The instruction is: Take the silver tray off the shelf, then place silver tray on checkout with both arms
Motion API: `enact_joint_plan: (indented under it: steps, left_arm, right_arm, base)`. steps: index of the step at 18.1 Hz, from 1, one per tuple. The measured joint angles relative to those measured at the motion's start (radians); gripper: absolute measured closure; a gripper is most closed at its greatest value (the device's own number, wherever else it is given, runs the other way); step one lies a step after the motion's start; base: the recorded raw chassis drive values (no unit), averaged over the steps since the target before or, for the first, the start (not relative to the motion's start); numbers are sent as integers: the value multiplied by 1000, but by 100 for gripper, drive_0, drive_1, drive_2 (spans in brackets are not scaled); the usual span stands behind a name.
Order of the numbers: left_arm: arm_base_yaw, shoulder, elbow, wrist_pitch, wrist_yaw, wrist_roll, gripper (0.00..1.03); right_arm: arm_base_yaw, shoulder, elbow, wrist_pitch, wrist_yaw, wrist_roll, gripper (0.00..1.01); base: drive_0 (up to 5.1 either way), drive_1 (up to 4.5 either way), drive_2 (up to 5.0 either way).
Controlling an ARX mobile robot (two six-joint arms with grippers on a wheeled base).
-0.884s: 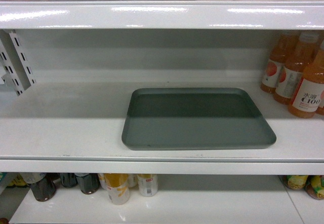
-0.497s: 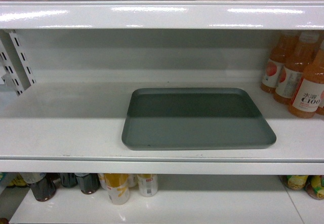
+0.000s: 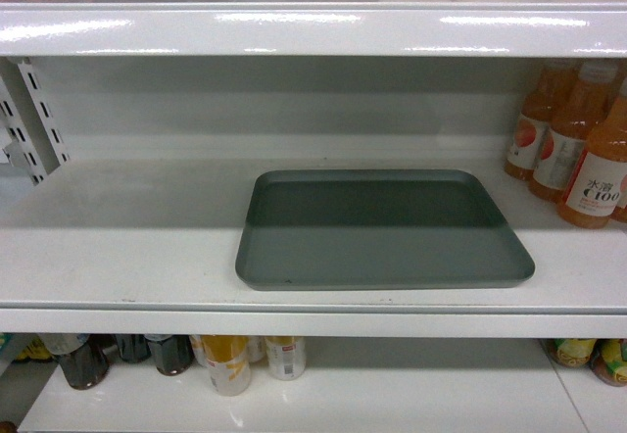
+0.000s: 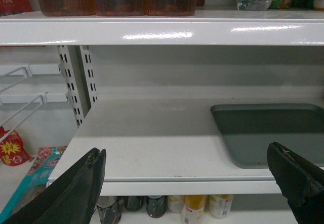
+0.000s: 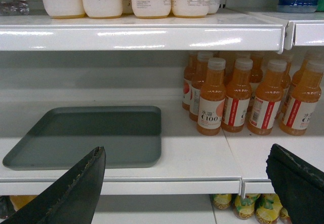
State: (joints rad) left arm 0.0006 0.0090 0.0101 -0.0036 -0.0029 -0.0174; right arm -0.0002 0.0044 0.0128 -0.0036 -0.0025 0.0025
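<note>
The tray (image 3: 382, 229) lies flat on the shelf (image 3: 127, 257), its front edge close to the shelf's lip. Orange bottles (image 3: 578, 149) stand just beside its right end.

In the left wrist view the left claw (image 4: 195, 183) is spread wide and holds nothing. Its tips hang in front of the shelf edge, apart from the tray (image 4: 273, 133), which sits ahead and to the right, reaching toward the right fingertip (image 4: 291, 171).

In the right wrist view the right claw (image 5: 187, 183) is also wide open and empty. The tray (image 5: 91, 135) lies ahead and to the left, behind the left fingertip (image 5: 88, 173), not touched. The bottles (image 5: 243, 97) stand ahead between the fingers.
</note>
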Motion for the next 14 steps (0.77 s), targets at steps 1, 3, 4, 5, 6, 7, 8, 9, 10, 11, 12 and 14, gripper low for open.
enact_joint_plan:
  steps: [1,3,4,5,6,7,8,9,10,11,12,14]
  left_arm:
    - [0,0,0,0,0,0,5]
    - [0,0,0,0,0,0,5]
    - [0,0,0,0,0,0,5]
    - [0,0,0,0,0,0,5]
    - [0,0,0,0,0,0,5]
    - [0,0,0,0,0,0,5]
    - [0,0,0,0,0,0,5]
    - [0,0,0,0,0,0,5]
    - [0,0,0,0,0,0,5]
    - [0,0,0,0,0,0,5]
    - [0,1,0,-5,-2,-1,5]
    - [-98,236,112,-179,-179,-84,5]
  right_arm:
    - [0,0,0,0,0,0,3]
    - [0,0,0,0,0,0,3]
    - [0,0,0,0,0,0,3]
    - [0,0,0,0,0,0,3]
    - [0,0,0,0,0,0,3]
    - [0,0,0,0,0,0,3]
    - [0,0,0,0,0,0,3]
    - [0,0,0,0,0,0,3]
    - [0,0,0,0,0,0,3]
    - [0,0,0,0,0,0,3]
    - [0,0,0,-1,0,0,3]
    - [24,169,40,-42,-62,8,3]
  base:
    - [0,0,0]
    - [0,0,0]
    - [0,0,0]
    - [0,0,0]
    - [0,0,0]
    - [0,0,0]
    - [0,0,0]
    - [0,0,0]
    - [0,0,0]
    - [0,0,0]
    - [0,0,0]
    - [0,0,0]
